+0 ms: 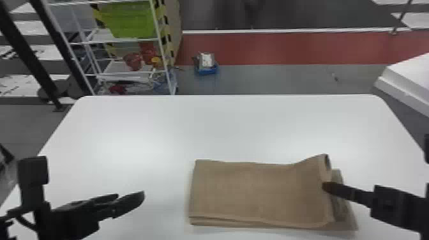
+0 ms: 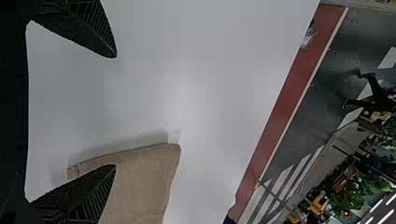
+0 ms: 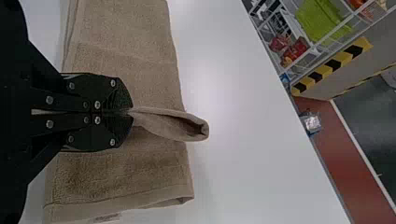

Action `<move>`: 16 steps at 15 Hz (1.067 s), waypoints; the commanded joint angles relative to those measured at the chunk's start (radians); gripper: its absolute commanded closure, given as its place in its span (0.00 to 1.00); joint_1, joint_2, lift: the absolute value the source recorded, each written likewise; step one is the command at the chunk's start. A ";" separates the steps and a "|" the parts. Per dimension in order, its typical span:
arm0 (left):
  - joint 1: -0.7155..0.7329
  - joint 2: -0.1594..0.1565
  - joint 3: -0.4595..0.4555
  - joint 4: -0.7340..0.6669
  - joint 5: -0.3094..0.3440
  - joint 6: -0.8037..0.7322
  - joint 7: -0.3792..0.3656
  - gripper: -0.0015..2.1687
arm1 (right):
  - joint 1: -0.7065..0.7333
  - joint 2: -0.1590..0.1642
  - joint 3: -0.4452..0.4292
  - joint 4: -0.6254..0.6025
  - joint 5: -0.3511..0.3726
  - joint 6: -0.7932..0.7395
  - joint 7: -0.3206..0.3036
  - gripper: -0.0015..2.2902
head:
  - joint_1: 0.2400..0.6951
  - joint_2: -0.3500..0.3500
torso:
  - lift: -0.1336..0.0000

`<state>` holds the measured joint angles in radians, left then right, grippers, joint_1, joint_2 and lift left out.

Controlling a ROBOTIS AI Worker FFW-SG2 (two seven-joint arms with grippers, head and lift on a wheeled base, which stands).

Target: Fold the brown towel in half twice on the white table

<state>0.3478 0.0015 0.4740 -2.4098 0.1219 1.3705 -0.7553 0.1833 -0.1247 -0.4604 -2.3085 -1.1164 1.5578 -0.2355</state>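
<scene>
The brown towel lies folded in layers on the white table, right of centre, its right end lifted a little above the lower layers. At that raised end is my right gripper. In the right wrist view the gripper is shut on a pinched fold of the towel, which sticks out past the fingertips. My left gripper stands off the towel's left side, above the table. The left wrist view has this gripper open, its fingers wide apart, with the towel beyond one of them.
Behind the table's far edge stand a white shelf rack with a green bin and a small blue box on the floor. A white surface juts in at the far right.
</scene>
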 commanded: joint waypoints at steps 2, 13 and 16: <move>0.005 -0.004 -0.001 -0.003 -0.005 0.000 0.001 0.02 | 0.015 -0.001 -0.087 -0.034 -0.094 0.014 -0.002 0.57 | 1.00 0.63 | 0.07; 0.007 -0.004 -0.017 0.000 -0.022 0.000 -0.006 0.02 | 0.024 -0.027 -0.021 0.080 0.202 0.014 0.054 0.56 | 1.00 0.48 | 0.07; 0.008 -0.004 -0.014 -0.003 -0.022 0.000 -0.006 0.02 | 0.027 -0.026 0.029 0.100 0.285 0.014 0.054 0.44 | 1.00 0.48 | 0.07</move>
<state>0.3556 0.0015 0.4596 -2.4114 0.0997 1.3707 -0.7613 0.2065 -0.1509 -0.4473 -2.2125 -0.8612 1.5578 -0.1810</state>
